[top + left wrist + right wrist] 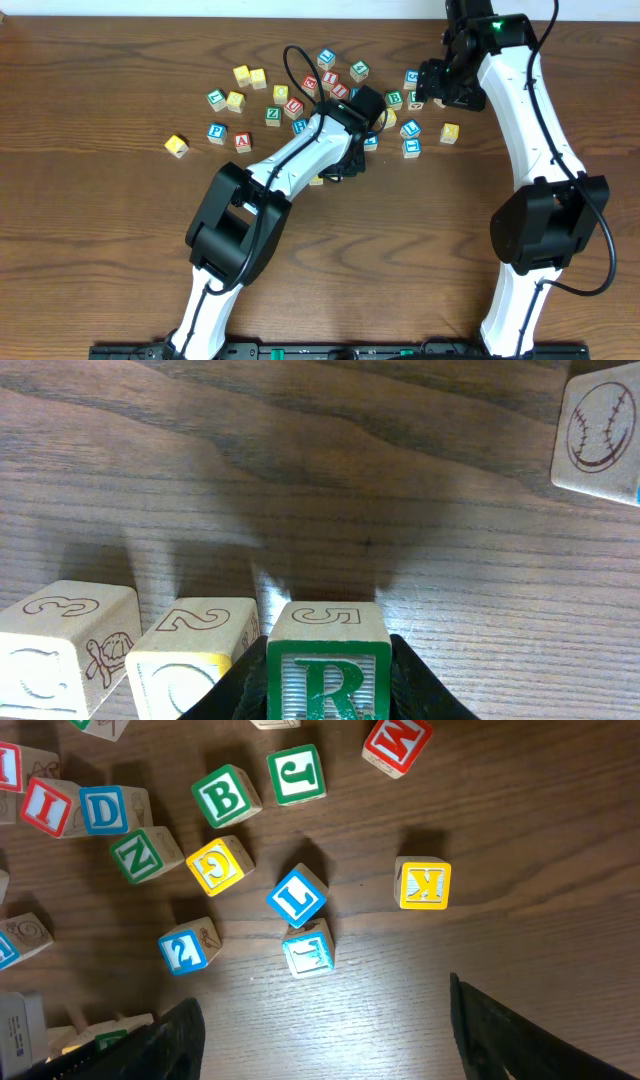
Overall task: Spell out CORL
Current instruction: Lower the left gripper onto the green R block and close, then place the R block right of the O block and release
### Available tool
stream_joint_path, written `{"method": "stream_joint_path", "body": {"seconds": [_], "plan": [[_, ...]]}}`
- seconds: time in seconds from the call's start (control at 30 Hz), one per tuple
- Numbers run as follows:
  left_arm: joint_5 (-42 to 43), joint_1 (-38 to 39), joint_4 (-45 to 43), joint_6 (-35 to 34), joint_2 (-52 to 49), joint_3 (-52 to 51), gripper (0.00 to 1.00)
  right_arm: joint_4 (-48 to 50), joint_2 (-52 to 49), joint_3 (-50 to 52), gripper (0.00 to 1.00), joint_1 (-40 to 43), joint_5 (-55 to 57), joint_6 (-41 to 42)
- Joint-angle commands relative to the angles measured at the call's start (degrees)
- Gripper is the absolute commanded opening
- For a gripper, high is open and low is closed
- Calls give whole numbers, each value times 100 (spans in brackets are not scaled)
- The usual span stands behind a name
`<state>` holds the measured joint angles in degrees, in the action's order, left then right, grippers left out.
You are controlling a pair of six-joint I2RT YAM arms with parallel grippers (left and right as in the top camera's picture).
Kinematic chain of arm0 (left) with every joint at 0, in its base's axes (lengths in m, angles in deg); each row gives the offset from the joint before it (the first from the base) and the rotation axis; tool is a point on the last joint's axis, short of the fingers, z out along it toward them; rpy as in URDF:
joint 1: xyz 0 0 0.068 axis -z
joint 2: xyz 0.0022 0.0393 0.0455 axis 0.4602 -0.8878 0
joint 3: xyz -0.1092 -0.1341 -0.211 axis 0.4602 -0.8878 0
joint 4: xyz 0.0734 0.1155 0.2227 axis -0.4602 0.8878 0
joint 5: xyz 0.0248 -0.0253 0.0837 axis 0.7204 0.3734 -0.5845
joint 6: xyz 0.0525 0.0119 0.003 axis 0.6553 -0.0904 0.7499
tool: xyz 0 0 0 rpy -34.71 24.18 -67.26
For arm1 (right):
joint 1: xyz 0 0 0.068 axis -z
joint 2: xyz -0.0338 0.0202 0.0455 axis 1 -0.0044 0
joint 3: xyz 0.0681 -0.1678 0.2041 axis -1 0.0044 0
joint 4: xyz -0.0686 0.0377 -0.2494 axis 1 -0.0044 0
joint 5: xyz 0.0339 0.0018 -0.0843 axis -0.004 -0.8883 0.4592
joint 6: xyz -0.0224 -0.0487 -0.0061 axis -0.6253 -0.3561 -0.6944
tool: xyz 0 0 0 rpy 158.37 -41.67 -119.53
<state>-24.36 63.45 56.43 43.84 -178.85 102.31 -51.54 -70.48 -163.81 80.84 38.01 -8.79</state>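
My left gripper (328,695) is shut on a green R block (328,660) that sits low on the table. The block stands at the right end of a row, next to a yellow-edged block (190,660) with a round letter and a third block (60,650). Overhead, this gripper (338,165) is at the table's middle and hides the row. My right gripper (330,1040) is open and empty, hovering high over scattered blocks (440,85). A blue L block (297,895) lies below it, also in the overhead view (410,128).
Loose letter blocks are scattered across the far part of the table: yellow K (424,883), green B (225,796), green J (296,773), yellow G (218,865) and several at the back left (240,100). A baseball-picture block (600,430) lies beyond the row.
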Motion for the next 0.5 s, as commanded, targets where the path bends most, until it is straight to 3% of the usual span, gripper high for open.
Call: {"method": "stream_joint_path", "body": {"seconds": [0.0,0.03,0.07,0.13,0.47], "plan": [[-133,-13,-2,-48,-44,-72,27,-7,157,-101,73,22,33,83],[-131,-13,-2,-48,-44,-72,28,-7,157,-101,73,22,22,83],[-131,-13,-2,-48,-44,-72,35,-7,157,-101,73,24,22,81],[-131,-13,-2,-48,-44,-70,36,-7,157,-101,73,22,22,81],[-131,-26,0,138,-28,11,36,-7,157,-101,74,20,22,83]]}}
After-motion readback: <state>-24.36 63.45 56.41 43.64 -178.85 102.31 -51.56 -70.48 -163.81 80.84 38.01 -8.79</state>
